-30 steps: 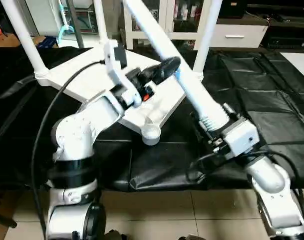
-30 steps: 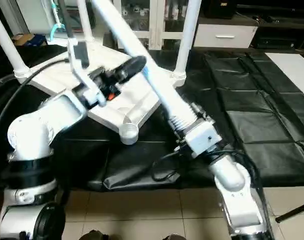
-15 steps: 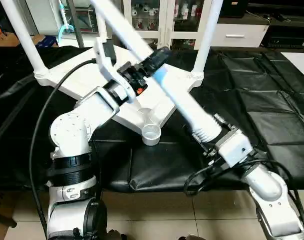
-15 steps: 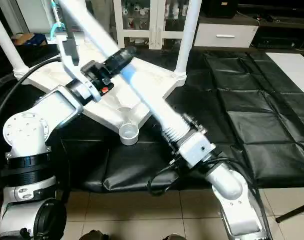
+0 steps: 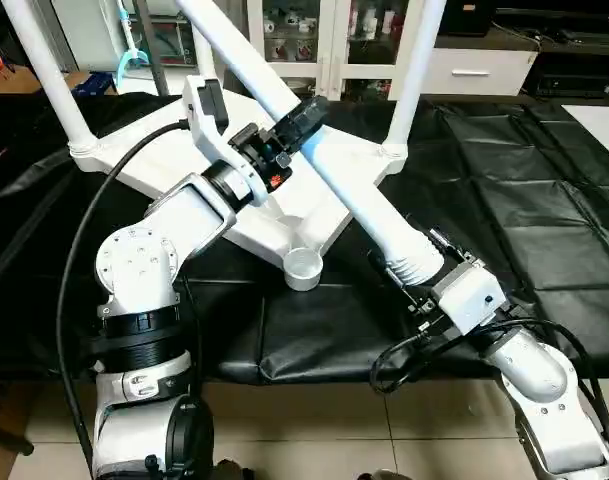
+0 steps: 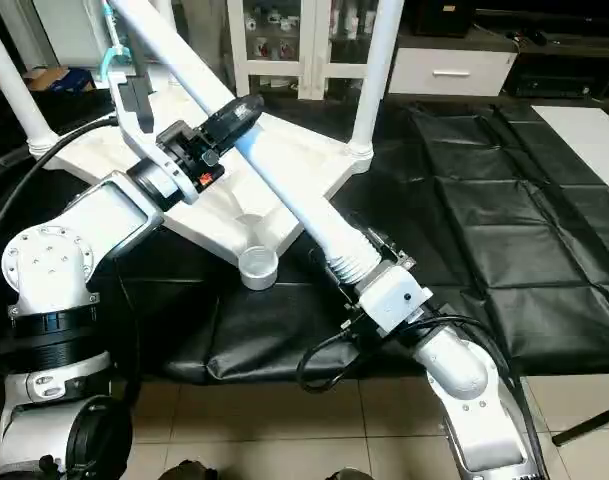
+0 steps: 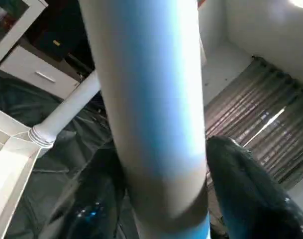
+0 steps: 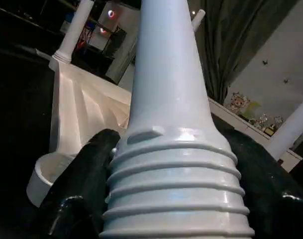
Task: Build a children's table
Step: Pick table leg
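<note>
The children's table top [image 5: 189, 165] lies upside down on a black padded mat [image 5: 544, 200], its ribbed underside facing up and one corner pointing toward the robot. That near corner carries an open round socket [image 5: 304, 268], which sits just short of the mat's front edge, where the mat gives way to tiled floor [image 5: 314, 430]. Three white legs already stand in sockets: one at the corner on the robot's left [image 5: 50, 75], one at the far corner [image 5: 201, 50] and one at the corner on the robot's right [image 5: 416, 72], all rising past the top of the head views. A fourth leg [image 5: 334, 170] hangs tilted above the table top, running from upper left down to lower right, so it crosses over the board without touching the empty socket, which lies just to the left of its lower end. The right gripper [image 5: 429, 285] clasps that leg's ribbed threaded end [image 8: 176, 184], one black finger pressed to each side in the right wrist view. The left gripper [image 5: 302, 125] straddles the same leg higher up its shaft; in the left wrist view one black finger [image 7: 251, 194] sits right beside the tube, though whether the pair is clamped or merely around it I cannot tell. To the robot's right the mat stretches bare (the widest free ground in view). Behind the mat stands a white glass-door cabinet [image 5: 324, 40].
</note>
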